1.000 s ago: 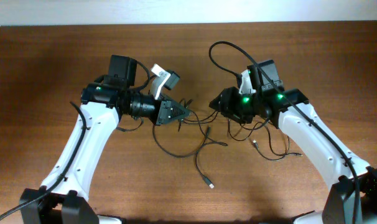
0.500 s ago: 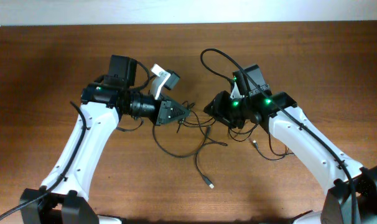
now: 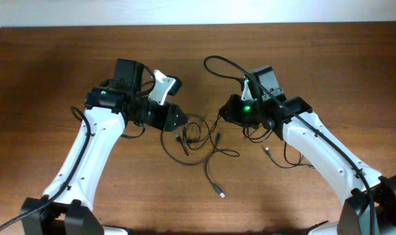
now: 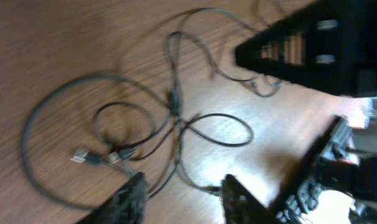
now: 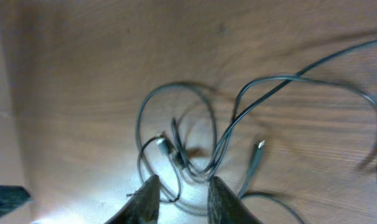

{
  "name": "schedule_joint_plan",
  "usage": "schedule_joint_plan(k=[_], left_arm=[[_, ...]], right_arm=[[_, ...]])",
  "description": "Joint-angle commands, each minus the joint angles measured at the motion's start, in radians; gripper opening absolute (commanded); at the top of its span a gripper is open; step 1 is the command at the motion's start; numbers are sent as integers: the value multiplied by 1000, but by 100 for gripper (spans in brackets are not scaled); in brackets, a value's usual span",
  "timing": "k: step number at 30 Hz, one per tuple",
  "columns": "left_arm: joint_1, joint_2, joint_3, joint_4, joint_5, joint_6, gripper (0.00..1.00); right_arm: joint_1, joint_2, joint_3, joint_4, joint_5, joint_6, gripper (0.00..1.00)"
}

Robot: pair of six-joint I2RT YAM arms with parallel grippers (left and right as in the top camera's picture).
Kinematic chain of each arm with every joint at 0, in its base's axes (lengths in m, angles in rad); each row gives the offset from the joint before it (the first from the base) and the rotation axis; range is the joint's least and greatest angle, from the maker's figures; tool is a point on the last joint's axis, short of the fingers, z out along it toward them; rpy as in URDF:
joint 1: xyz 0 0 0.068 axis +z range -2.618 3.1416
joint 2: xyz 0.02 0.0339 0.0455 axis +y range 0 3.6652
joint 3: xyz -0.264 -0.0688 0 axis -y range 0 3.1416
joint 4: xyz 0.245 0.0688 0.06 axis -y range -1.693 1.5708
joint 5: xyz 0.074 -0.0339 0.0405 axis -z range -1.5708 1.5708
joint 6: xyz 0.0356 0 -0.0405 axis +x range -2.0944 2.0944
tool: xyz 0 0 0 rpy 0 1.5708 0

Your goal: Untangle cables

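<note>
1. Two arms are reaching in from the near edge of the table (image 3: 54, 78). Closest to me, one plug end (image 3: 221, 192) is lying alone on the wood at the tip of a long strand.
2. Further in, the cables (image 3: 191, 137) are lying in loose, overlapping loops on the table between the two grippers, and another strand is trailing under the right arm.
3. The left gripper (image 3: 180, 119) is sitting just left of those loops. Through its wrist camera I am seeing its fingers (image 4: 132, 193) standing apart, released and grasping nothing.
4. The right gripper (image 3: 225, 112) is hovering at the loops' right edge. Its wrist camera is showing me parted fingers (image 5: 146, 198) with strands lying just ahead of the gap, and nothing is pinched.
</note>
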Motion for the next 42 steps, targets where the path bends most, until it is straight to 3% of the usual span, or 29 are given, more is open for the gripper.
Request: schedule_joint_plan(k=[1,2,4,5,6,14,22,29,30,31,32,36,42], left_arm=[[2,7,8,-2,-115,-43,45],[2,7,5,-2,-130,-43,49],[2,7,2,-2,-163,-43,75],[2,7,2,-2,-163,-43,82],[2,7,2,-2,-162,-43,99],[2,7,2,-2,-163,-42,99],[2,7,2,-2,-163,-42,99],[2,7,2,-2,-162,-42,99],[2,7,2,-2,-163,-42,99],[2,7,2,-2,-163,-42,99],[2,7,2,-2,-162,-42,99],[2,7,2,-2,-163,-42,99],[2,7,2,-2,-162,-42,99]], right_arm=[[-31,23,4,5,91,-21,32],[-63,31,4,2,86,-21,32],[-126,45,4,-23,84,-21,32],[-149,52,4,-39,84,-21,32],[-169,63,4,-52,84,-22,32],[-191,244,-2,55,83,-76,37],[-190,435,-2,236,-56,217,43],[-138,475,-2,408,-138,427,45],[-130,475,-2,425,-137,425,39],[-124,475,-2,423,-135,421,25],[-124,475,-2,424,-147,376,4],[-146,371,-1,481,-330,112,4],[-143,-115,-1,420,-480,-204,4]])
